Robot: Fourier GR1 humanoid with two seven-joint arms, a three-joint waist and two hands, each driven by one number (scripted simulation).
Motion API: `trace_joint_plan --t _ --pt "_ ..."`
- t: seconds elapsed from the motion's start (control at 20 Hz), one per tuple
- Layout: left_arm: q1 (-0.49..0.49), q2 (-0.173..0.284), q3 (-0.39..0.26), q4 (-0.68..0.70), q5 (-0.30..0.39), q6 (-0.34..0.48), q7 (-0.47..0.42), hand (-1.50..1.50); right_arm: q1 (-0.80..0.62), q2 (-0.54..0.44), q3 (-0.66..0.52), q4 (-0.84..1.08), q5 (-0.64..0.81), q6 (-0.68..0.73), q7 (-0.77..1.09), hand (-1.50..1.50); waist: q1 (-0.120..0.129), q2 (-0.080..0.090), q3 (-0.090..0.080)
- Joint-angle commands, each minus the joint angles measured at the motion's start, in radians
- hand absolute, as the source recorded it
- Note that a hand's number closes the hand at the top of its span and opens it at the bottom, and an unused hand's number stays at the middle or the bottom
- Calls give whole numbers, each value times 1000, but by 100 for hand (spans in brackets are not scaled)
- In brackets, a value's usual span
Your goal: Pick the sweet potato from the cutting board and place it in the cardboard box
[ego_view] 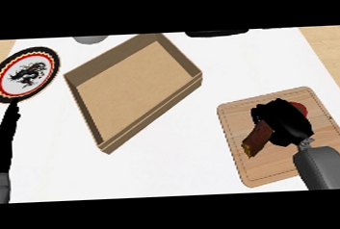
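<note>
**Grasp stage at the cutting board; transfer to box outstanding**

Step in hand: the pick. The right hand (283, 120) sits over the cutting board (238, 114), fingers curled down round the sweet potato (257, 140), whose reddish-brown body shows below and left of the palm. A red patch shows just beyond the hand; what it belongs to cannot be told. Whether the sweet potato is clear of the board cannot be told either.

Next move, as judged: lift, then carry up and left to the cardboard box (132, 84), which lies well apart from the board, clearing its near wall before release.

Pose: the right forearm enters from the lower right, palm down. The left hand (2, 138) rests at the left edge, fingers straight, pointing towards a dragon-patterned plate (25, 74).
</note>
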Motion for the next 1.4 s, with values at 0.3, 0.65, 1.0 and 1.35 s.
trace_joint_plan --t 0.3,0.65,1.0,1.35 --pt "-33 -4 -6 50 -12 -7 -40 0 -158 292 2 -389 54 37 565 150 38 8 -3" --pt "-66 -4 -4 22 2 -49 3 0 -269 296 230 -422 -71 118 813 150 69 17 0" --pt "-46 -23 -22 14 -22 -43 -44 0 -614 297 161 -131 -297 -28 946 150 97 23 0" --pt "-90 -23 -31 11 -36 -53 -13 0 -830 297 149 214 -481 -249 963 150 112 29 0"
